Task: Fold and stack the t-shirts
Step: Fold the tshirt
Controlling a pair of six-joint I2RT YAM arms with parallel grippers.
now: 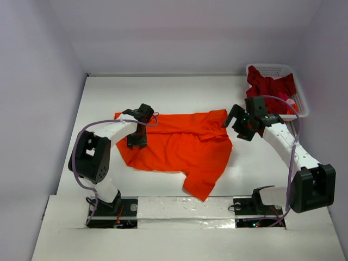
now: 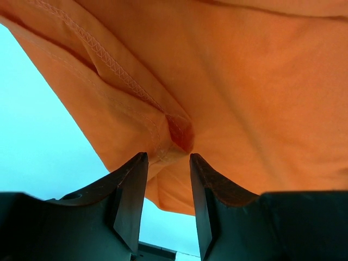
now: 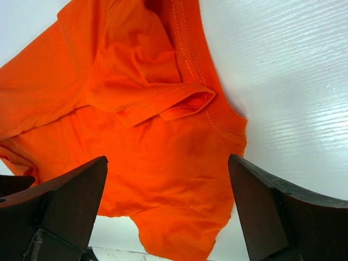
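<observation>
Orange t-shirt (image 1: 179, 147) half spread, left hem not yet pinched

Left gripper (image 2: 167, 163) is about to close on bunched hem; right gripper (image 1: 242, 122) gapes wide above the shirt's right edge. Once closed, a thin bite may slip, collapsing the spread.

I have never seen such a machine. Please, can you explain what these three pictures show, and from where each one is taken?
Two robot arms stand at the near edge of a white table. One picture looks down from above; the other two come from cameras on each wrist. An orange t-shirt lies spread on the table. The left end effector has its fingers around a fold of that shirt's edge. The right end effector is wide open above the shirt, holding nothing. A dark red t-shirt lies in a white basket.
</observation>
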